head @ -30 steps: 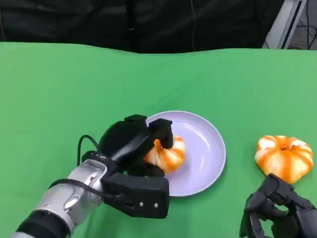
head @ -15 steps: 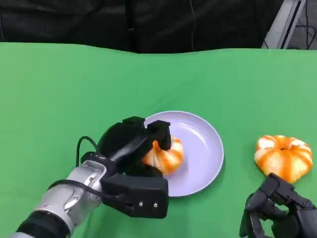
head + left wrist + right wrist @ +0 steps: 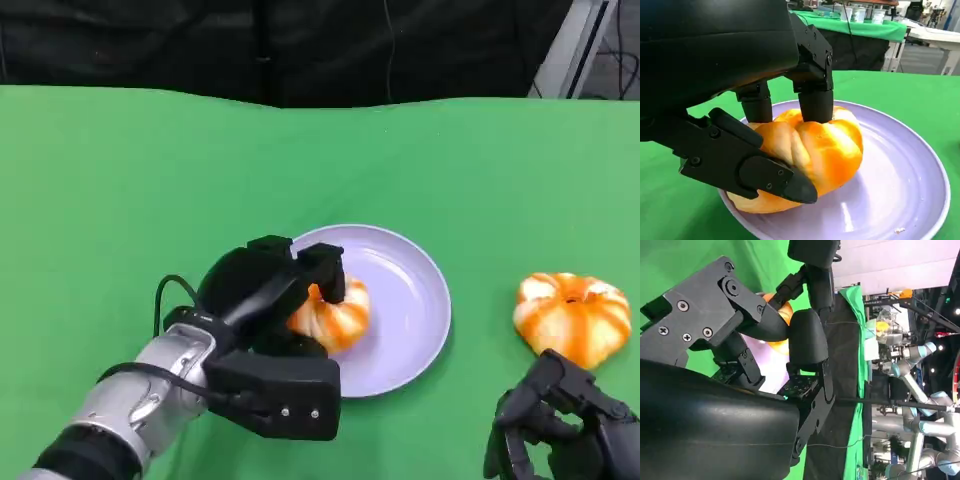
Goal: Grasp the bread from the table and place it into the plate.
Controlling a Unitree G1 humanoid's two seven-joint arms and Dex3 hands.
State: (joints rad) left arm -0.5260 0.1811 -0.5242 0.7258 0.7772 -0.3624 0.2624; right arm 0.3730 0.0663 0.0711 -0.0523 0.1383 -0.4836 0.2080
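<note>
Round lilac plate, smooth and glossy, sitting on green cloth worktop. Glazed orange-and-cream knotted bread lying inside plate, on its near-left part. Left hand gripping that bread, black fingers pressing on top, thumb clamping side. Second, similar bread roll lying on worktop, well right of plate. Right hand hovering just below it, fingers curling inward, holding nothing.
</note>
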